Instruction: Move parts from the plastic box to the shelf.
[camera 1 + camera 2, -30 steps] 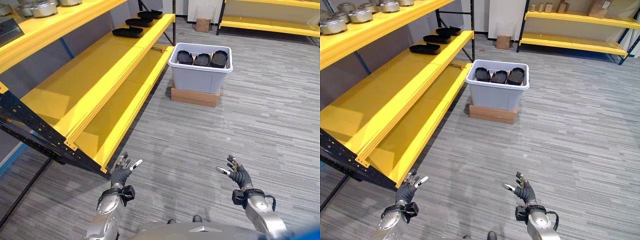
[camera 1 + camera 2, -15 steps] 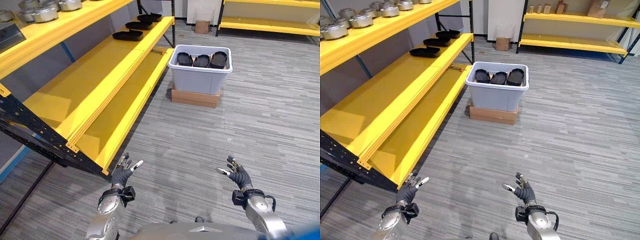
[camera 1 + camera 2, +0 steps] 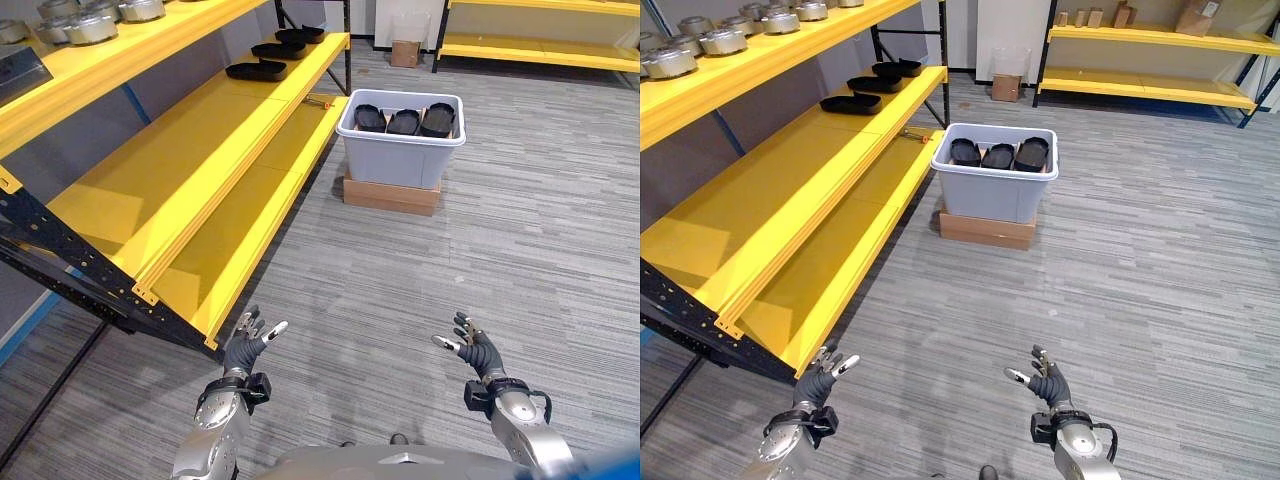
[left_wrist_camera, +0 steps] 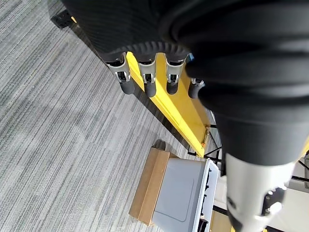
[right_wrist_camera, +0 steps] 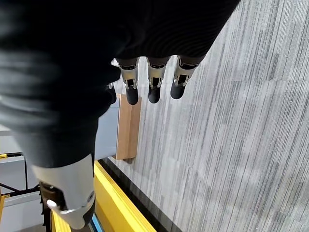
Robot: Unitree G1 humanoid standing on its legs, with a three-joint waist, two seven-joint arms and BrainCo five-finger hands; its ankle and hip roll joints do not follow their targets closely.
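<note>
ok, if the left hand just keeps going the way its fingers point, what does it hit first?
Probably the yellow shelf: the left hand, open and empty, points up at the lower board's front edge. The grey plastic box sits far beyond, off to the right. Depth is uncertain.

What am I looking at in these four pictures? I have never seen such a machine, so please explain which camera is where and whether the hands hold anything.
This is a humanoid robot standing on a carpeted floor. Two pictures come from a stereo camera on its head, looking down and ahead. There you see its left hand and right hand, both open and holding nothing.

The other two pictures come from cameras on the wrists, looking along each hand from very close: the dark shape is the hand's cover, and the silver fingers with dark tips are straight.

Ahead stands a grey plastic box on a flat cardboard box. Inside it lie three black parts. To the robot's left is a yellow shelf, where more black parts already lie at the far end. Metal pots stand on the level above.
</note>
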